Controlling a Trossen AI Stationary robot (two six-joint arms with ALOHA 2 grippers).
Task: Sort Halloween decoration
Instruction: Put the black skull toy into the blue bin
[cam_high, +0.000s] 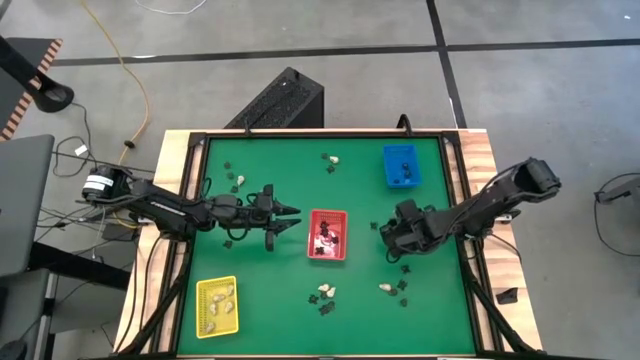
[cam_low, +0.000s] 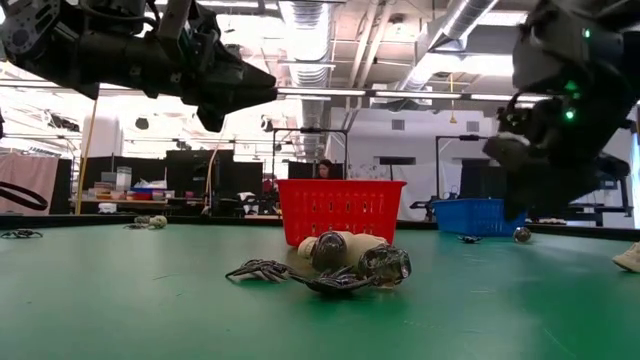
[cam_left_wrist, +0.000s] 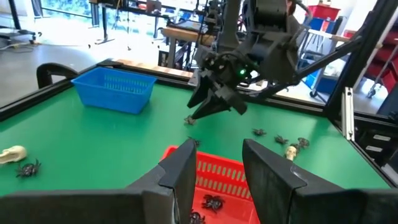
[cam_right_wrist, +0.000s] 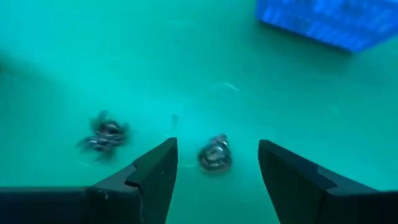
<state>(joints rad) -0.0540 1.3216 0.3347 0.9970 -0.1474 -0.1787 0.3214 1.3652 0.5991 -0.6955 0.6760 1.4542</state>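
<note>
Small cream lumps and black spider-like decoration pieces lie scattered on the green table (cam_high: 280, 170). My left gripper (cam_high: 287, 218) is open and hovers just left of the red tray (cam_high: 327, 236). It holds nothing. My right gripper (cam_high: 384, 236) is open, right of the red tray. In the right wrist view its fingers stand either side of a small black piece (cam_right_wrist: 215, 155) lying on the table. A second black piece (cam_right_wrist: 102, 138) lies beside it.
The red tray holds black pieces (cam_left_wrist: 212, 202), the yellow tray (cam_high: 217, 305) near the front left holds cream ones, and the blue tray (cam_high: 401, 166) sits far right. Loose pieces lie near the front (cam_high: 325, 295), far edge (cam_high: 332, 160) and left (cam_high: 238, 183). A raised frame edges the table.
</note>
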